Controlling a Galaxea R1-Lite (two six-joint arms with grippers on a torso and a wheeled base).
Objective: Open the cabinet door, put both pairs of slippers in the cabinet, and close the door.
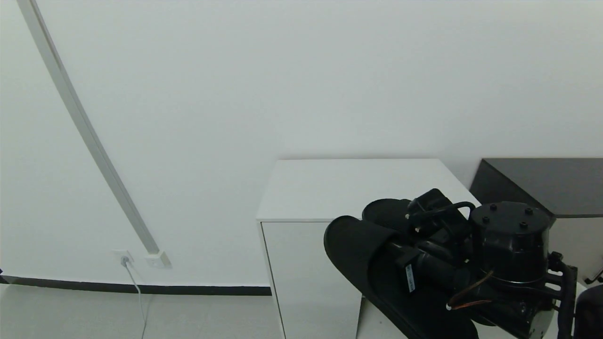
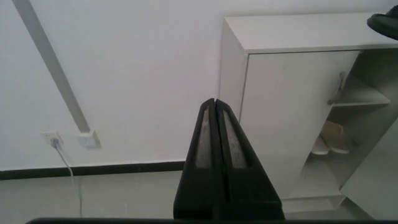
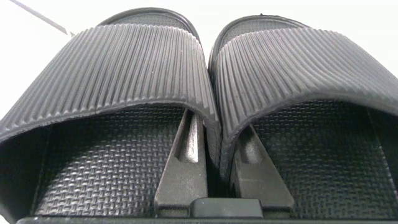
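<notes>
Standing open (a pale pair (image 2: 333, 142) sits inside), the cabinet (image 1: 348, 188) awaits; black slippers (image 1: 362, 245) hang before its top, right gripper (image 3: 214, 143) clenched on their adjoining straps (image 3: 137, 68) to carry both together; left gripper (image 2: 215, 109), pressed shut, empty, faces it.
</notes>
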